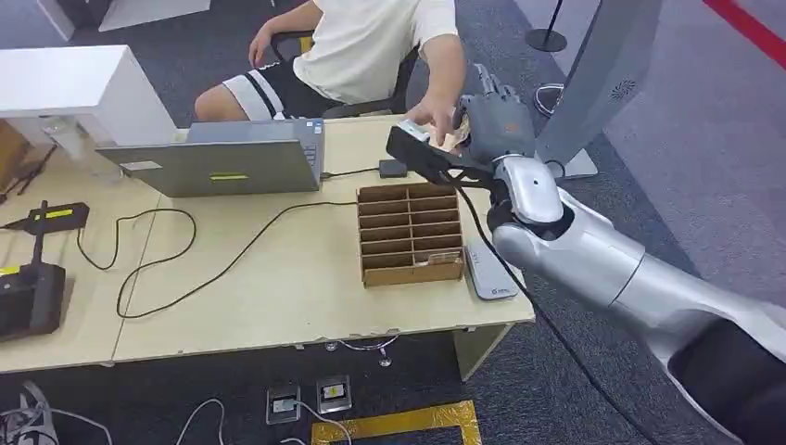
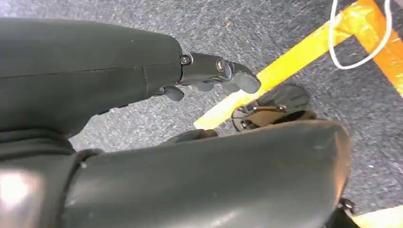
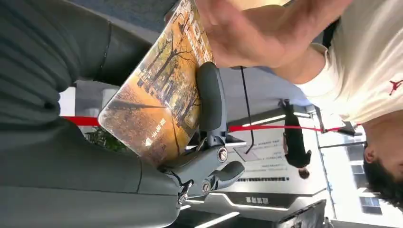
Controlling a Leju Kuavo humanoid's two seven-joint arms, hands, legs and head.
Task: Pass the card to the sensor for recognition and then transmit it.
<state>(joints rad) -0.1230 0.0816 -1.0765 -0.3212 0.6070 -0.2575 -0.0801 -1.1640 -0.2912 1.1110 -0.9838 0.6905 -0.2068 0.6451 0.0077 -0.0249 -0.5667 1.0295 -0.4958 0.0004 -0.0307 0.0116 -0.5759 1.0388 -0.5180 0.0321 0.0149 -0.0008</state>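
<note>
The card (image 3: 159,107), printed with an autumn tree scene, is pinched between the thumb and a dark finger (image 3: 211,102) of my right hand (image 1: 496,120). That hand is stretched out past the table's far right corner toward a seated person. The person's hand (image 3: 252,33) grasps the card's other end, and appears in the head view as a hand (image 1: 432,115) right against mine. A flat grey sensor pad (image 1: 488,269) lies on the table beside the wooden box. My left hand (image 2: 214,76) hangs over the carpet, holding nothing, with its fingers loosely apart.
A wooden slotted box (image 1: 410,232) stands on the table (image 1: 278,297) to the left of my right forearm. A laptop (image 1: 222,162) sits at the back with black cables trailing across the top. Black devices (image 1: 32,287) occupy the left end. Yellow floor tape (image 2: 294,57) runs below.
</note>
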